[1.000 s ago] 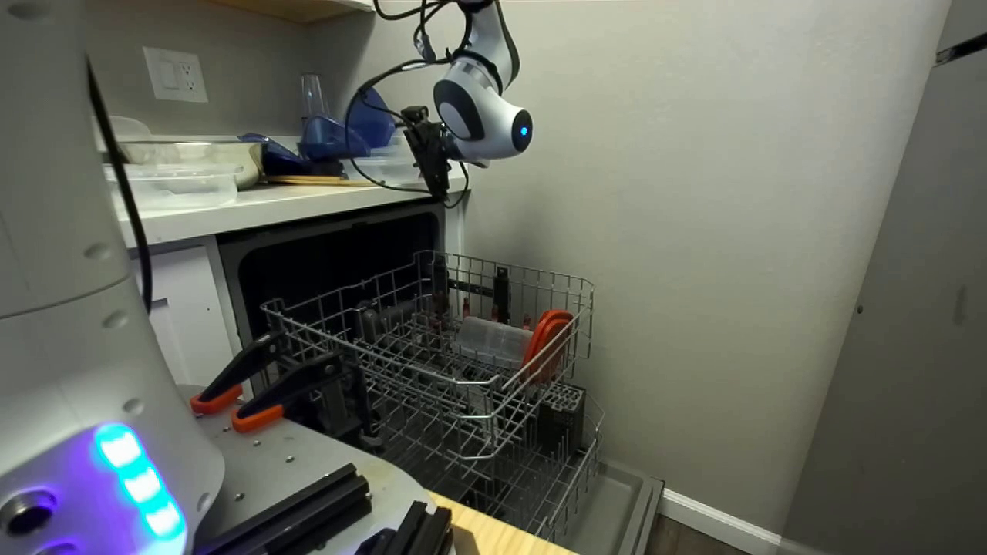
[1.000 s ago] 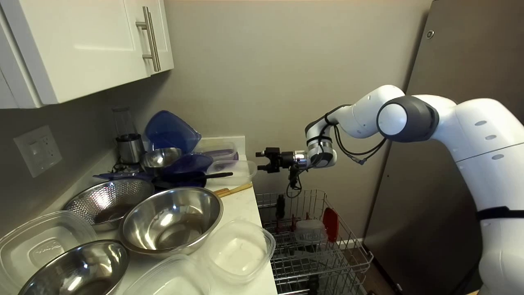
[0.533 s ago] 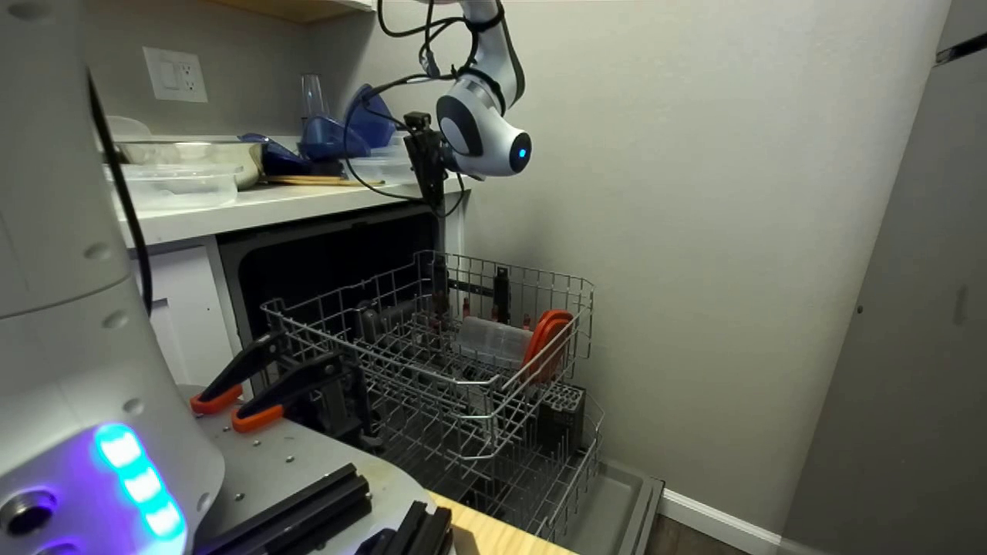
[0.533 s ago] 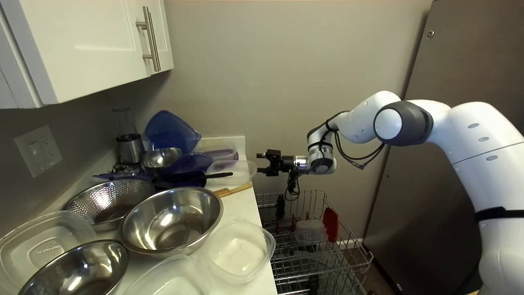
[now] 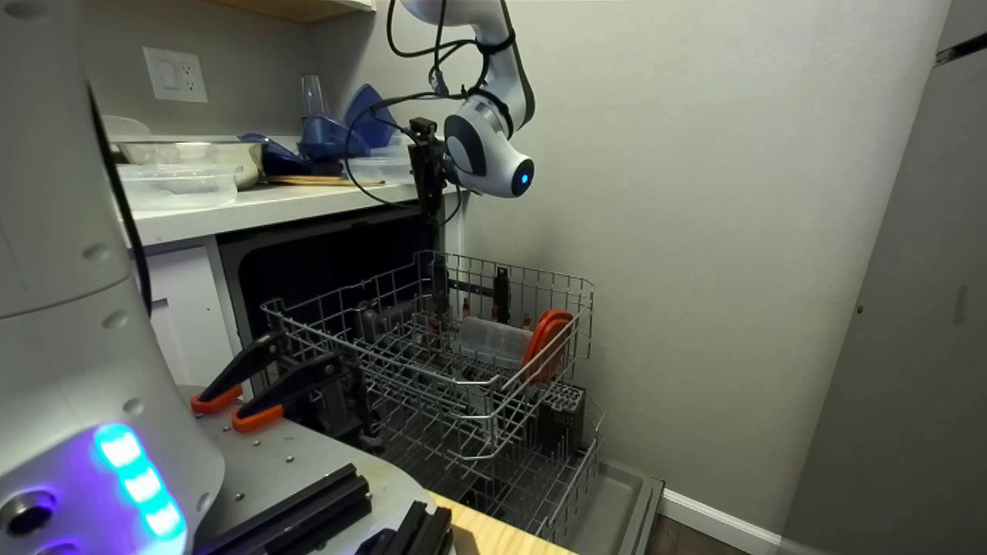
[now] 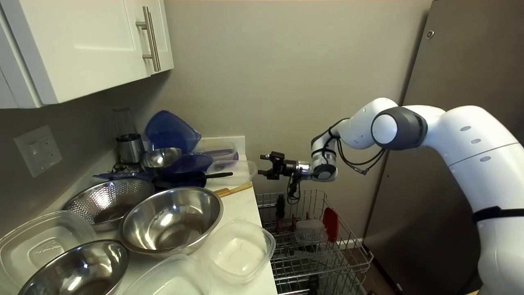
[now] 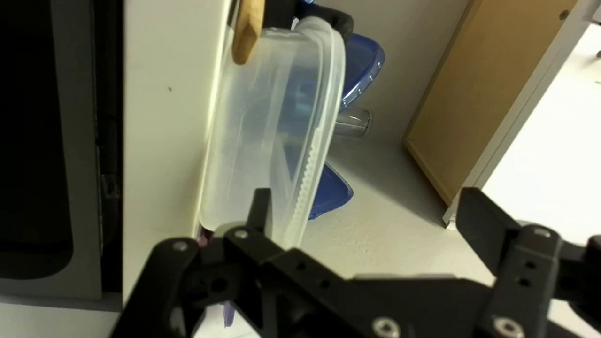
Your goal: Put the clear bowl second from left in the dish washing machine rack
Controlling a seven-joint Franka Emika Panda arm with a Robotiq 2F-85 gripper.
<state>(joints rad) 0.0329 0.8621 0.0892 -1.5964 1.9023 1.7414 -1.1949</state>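
Jaws stand spread beyond the counter edge (image 5: 308, 206), seemingly above the rack (image 5: 476, 382).

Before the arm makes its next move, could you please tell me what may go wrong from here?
Wrong pick: the open fingers face one clear container, yet other clear plastic pieces also stand on the counter, so the wrong one may be taken.
Knock: a wooden stick lies beside that container, near the counter's edge, and might be pushed off.
Snag: the cable hanging behind the fingers could catch on the wire rack during a descent.
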